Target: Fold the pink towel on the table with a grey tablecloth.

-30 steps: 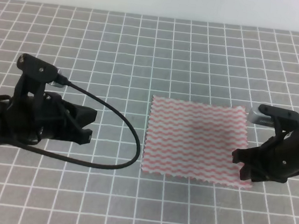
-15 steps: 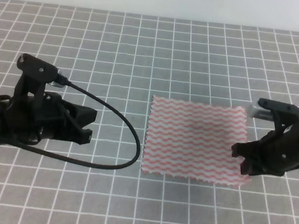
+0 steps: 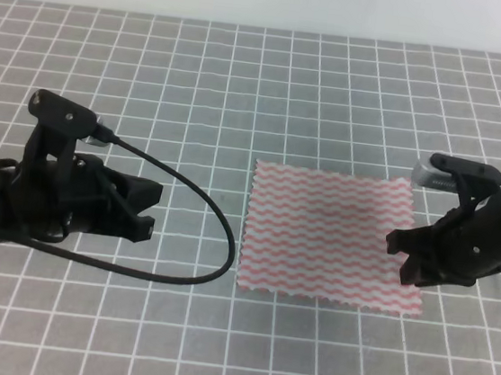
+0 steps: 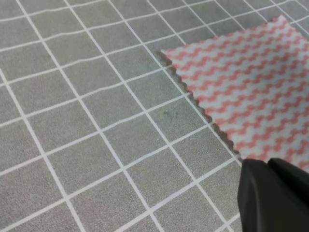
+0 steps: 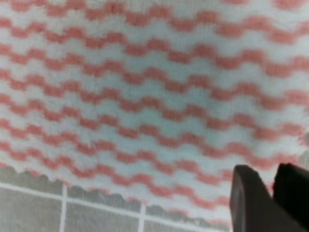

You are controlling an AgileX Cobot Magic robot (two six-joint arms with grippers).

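The pink towel (image 3: 326,235) lies flat and unfolded on the table with a grey tablecloth (image 3: 244,87), right of centre. My right gripper (image 3: 403,257) hovers over the towel's right edge, a little above its near right corner. In the right wrist view its fingers (image 5: 248,198) stand close together over the towel (image 5: 145,87), with nothing held. My left gripper (image 3: 150,210) rests low on the cloth, about two grid squares left of the towel. The left wrist view shows the towel's far left corner (image 4: 241,82) ahead of the shut left gripper (image 4: 268,164).
A black cable (image 3: 201,227) loops from the left arm across the cloth between that arm and the towel. A pale wall (image 3: 272,0) borders the far edge of the table. Grid-marked cloth surrounds the towel on all sides.
My right gripper has moved up and slightly back from the towel's near right corner, which now shows uncovered. The left arm and the towel have stayed still.
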